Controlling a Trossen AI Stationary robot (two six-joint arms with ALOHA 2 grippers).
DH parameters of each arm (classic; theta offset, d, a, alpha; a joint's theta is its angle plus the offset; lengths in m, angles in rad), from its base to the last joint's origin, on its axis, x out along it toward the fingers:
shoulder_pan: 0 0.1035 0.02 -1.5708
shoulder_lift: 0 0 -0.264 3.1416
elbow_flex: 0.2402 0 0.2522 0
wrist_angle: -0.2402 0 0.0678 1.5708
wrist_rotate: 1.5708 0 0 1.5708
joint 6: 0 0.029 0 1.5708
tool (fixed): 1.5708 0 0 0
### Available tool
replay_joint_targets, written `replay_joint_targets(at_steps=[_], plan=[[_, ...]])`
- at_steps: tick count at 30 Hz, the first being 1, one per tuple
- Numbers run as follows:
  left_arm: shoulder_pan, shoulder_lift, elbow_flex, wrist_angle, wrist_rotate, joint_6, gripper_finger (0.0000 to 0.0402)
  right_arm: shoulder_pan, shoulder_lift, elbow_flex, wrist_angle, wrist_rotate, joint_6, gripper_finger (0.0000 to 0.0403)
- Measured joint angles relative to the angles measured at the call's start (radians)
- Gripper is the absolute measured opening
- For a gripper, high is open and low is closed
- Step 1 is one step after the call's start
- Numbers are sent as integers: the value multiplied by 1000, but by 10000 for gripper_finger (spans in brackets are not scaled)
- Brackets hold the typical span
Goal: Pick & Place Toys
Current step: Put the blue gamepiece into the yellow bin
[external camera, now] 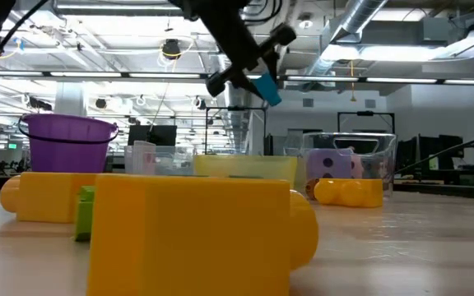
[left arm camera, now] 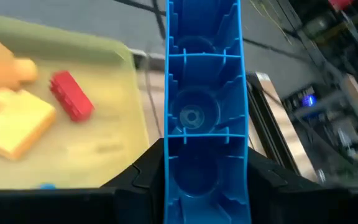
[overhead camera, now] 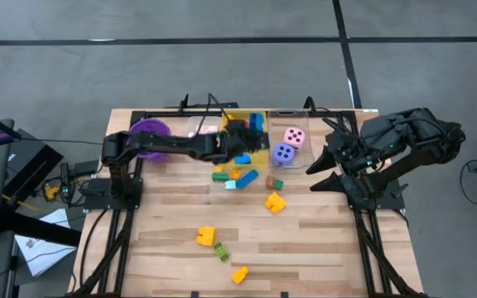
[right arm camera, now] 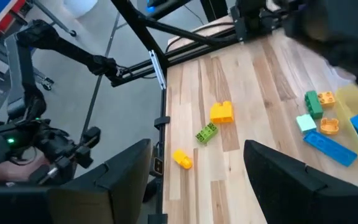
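Observation:
My left gripper (overhead camera: pixel 243 132) reaches from the table's left and is shut on a long blue block (left arm camera: pixel 204 93). It holds the block in the air over the yellow bin (left arm camera: pixel 104 143), which contains a red block (left arm camera: pixel 71 95) and yellow and orange blocks. In the low view the blue block (external camera: pixel 268 89) shows high above the table. A pink die (overhead camera: pixel 294 136) and a purple die (overhead camera: pixel 282 153) sit in the clear bin beside it. My right gripper (overhead camera: pixel 315 175) waits open at the table's right, holding nothing. My left gripper pinches the blue block's two long sides (left arm camera: pixel 169 180) between its two fingers (left arm camera: pixel 142 171), at the block's near end. It comes from the table's left, slanting down. The block sticks out ahead along the fingers, hollow underside toward the wrist camera, lifted clear above the yellow bin.
A purple bowl (overhead camera: pixel 149 132) stands at the far left. Loose blocks lie near the bins: blue (overhead camera: pixel 248 176), green (overhead camera: pixel 219 175) and yellow (overhead camera: pixel 275 201). Nearer the front lie two more yellow ones (overhead camera: pixel 205 236) (overhead camera: pixel 239 275) and a green one (overhead camera: pixel 221 251).

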Motion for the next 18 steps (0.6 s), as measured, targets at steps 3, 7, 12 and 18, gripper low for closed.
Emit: replay_joint_targets(at_steps=[3,7,12,18], plan=[[52,2,0,26,20,-8,125,0,0,0,27,1,-1,250],[114,33,1,55,106,-7,125,0,0,0,61,-1,-2,250],[180,106,0,103,253,-48,125,-12,0,0,69,-2,-5,250],[218,149,0,99,275,-87,125,-36,0,0,68,-4,-5,250]])
